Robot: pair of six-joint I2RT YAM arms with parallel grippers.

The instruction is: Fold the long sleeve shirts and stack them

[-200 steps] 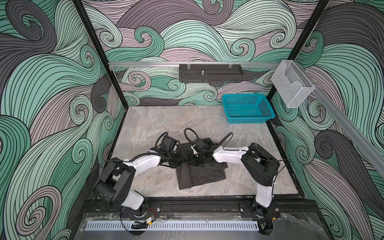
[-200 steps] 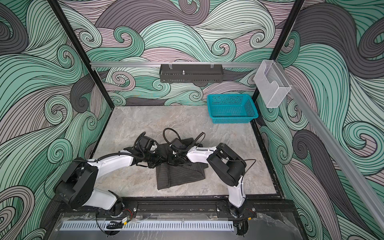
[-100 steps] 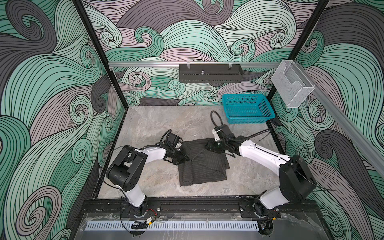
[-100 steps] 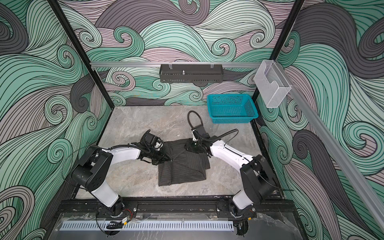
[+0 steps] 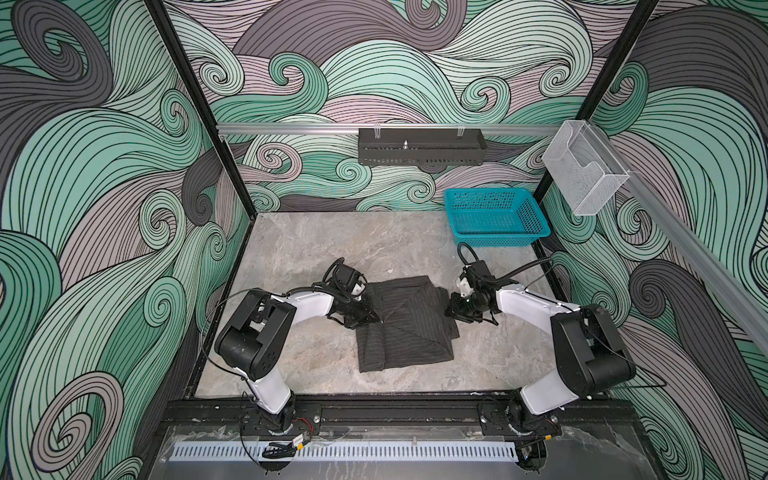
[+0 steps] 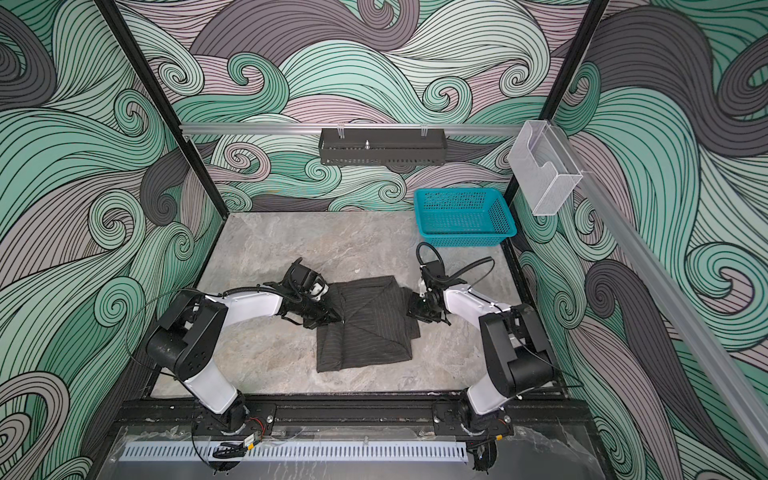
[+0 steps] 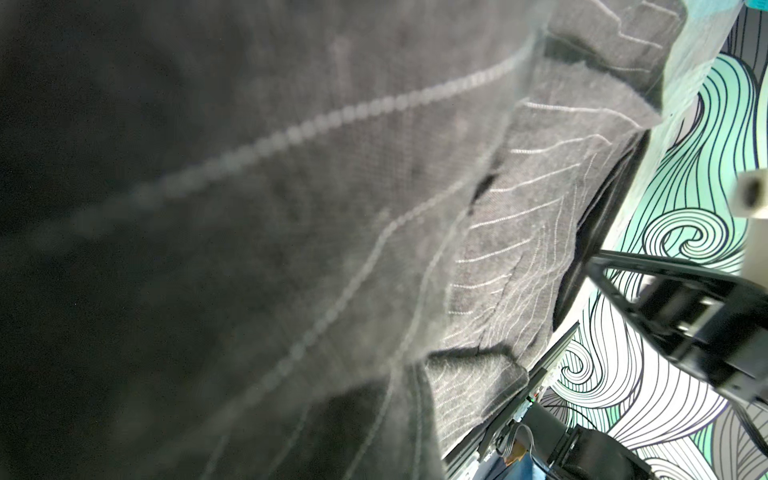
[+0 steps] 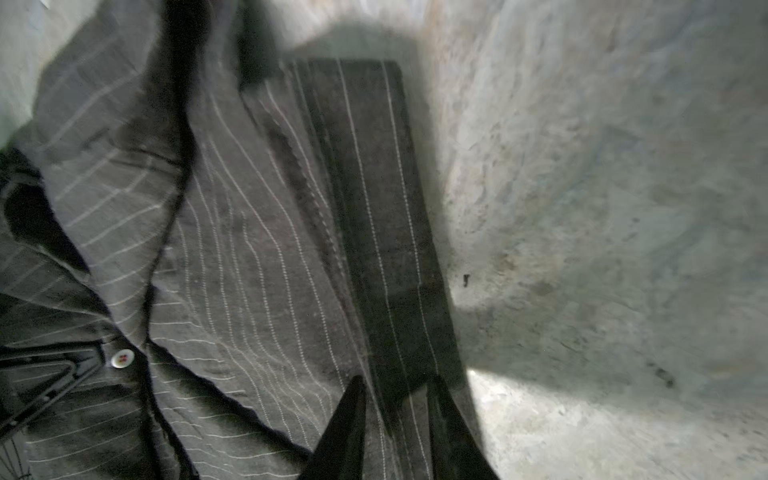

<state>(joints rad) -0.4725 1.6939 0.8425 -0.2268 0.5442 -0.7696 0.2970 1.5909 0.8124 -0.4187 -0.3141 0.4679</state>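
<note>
At mid-worktop [image 5: 307,253] the pinstriped shirt [image 5: 405,328] lies part-folded, with the side folds in hand. The left tool [image 5: 372,319] looks pinched tight on its left edge. The right tool [image 8: 395,419], slightly parted, straddles a sleeve strip [image 8: 374,208] — not clearly gripping. Next, probably: nip it and carry it across flat. No writing is legible.

shirt [image 5: 405,324] on table [image 5: 316,249], basket [image 5: 494,216] behind right.
</note>
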